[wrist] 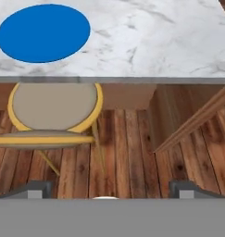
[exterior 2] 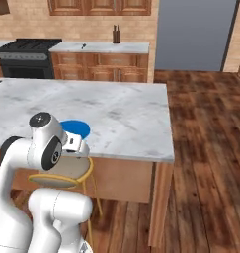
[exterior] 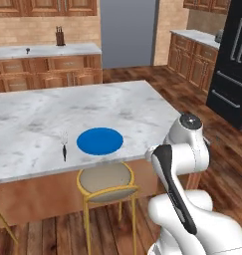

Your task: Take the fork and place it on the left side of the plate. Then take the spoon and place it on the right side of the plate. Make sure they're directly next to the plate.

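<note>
Looking at this one from left to right, places given off the gripper:

fork: fork (exterior: 64,147) lies flat on the marble island counter (exterior: 38,119), farthest left of everything, past the plate from where the gripper hangs. Tines point away from the robot, dark handle toward the counter's near edge. It sits just beside the plate's left rim, small gap, not touching as far as I can tell.

plate: blue plate (exterior: 100,141) sits flat near the counter's front edge, ahead of the gripper and off to its left. In the hand view the plate (wrist: 43,32) is up in the top left corner.

stool: yellow-framed stool (exterior: 106,180) with a tan round seat is tucked under the counter edge right below the plate, ahead-left of the gripper and lower than the countertop.

gripper: gripper (wrist: 112,189) hangs off the counter, out over the wood floor (wrist: 132,148) in front of the island, aimed forward and down. Fingers spread wide, nothing between them, just floor planks.

spoon: can't make it out anywhere, so no call on that.
</note>
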Controlling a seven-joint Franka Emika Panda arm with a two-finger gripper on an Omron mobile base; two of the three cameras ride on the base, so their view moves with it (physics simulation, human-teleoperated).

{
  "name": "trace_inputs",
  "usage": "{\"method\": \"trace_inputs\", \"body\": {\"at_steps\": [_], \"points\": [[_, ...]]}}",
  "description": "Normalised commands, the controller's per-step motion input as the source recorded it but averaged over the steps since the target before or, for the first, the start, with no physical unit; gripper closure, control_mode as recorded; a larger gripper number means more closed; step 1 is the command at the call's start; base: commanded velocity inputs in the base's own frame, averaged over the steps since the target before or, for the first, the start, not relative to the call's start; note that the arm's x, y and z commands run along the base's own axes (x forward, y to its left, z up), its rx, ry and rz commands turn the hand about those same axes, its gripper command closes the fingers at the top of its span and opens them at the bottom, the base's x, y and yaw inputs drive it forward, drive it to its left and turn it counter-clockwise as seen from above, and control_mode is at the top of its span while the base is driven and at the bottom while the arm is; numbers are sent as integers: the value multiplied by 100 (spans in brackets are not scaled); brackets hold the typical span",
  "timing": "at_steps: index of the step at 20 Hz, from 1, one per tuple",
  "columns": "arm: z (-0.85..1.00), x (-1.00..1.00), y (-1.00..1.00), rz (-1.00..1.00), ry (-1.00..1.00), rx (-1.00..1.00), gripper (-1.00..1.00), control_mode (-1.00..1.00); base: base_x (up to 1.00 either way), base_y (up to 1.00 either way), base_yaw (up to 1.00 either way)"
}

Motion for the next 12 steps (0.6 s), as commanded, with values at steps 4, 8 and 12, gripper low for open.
{"method": "trace_inputs", "body": {"at_steps": [4, 8, 12], "points": [[0, 0, 0, 0, 0, 0, -100, 100, 8, -100, 1], [0, 0, 0, 0, 0, 0, -100, 100, 40, -100, 3], [0, 0, 0, 0, 0, 0, -100, 100, 60, -100, 7]]}}
